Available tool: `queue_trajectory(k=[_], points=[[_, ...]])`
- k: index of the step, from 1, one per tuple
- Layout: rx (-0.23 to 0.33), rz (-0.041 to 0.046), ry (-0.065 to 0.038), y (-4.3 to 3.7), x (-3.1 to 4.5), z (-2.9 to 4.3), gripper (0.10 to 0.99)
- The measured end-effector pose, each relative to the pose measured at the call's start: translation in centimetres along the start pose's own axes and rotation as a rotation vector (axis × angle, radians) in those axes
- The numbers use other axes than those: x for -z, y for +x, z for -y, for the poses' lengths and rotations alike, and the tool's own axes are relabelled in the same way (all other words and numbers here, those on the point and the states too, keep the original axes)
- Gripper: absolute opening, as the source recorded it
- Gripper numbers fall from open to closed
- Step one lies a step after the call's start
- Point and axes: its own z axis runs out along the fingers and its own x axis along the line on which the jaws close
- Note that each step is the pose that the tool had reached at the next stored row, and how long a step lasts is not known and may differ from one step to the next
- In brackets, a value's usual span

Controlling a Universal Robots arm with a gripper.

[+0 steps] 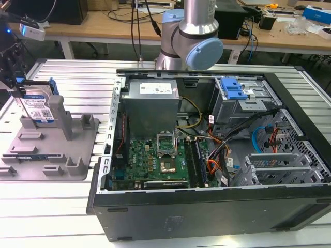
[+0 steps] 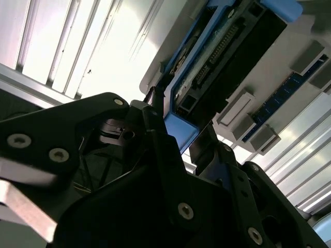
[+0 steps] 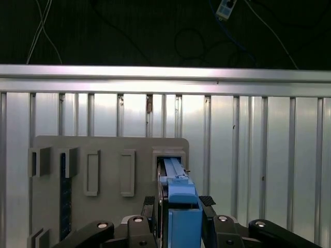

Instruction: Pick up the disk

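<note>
Arm (image 1: 199,26) upright at 12 o'clock in exterior view, blue-capped joint (image 1: 204,51) facing roughly 4 o'clock. Gripper (image 1: 17,88) reached out to 9 o'clock, pointing down. In first wrist view, black fingers (image 3: 207,200) closed snug either side of the disk (image 3: 182,209), pressed against its blue frame

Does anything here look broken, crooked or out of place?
Nothing looks damaged or spilled. The computer case lies open with its insides exposed, which seems deliberate. The disk stands on edge in the grey fixture, straight, with the gripper clamped on its blue frame.
</note>
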Motion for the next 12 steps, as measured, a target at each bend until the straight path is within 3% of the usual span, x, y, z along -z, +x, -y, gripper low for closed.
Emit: queue_trajectory(k=[12], points=[[-0.003, 0.0002, -0.003, 0.09, -0.08, 0.01, 0.455]])
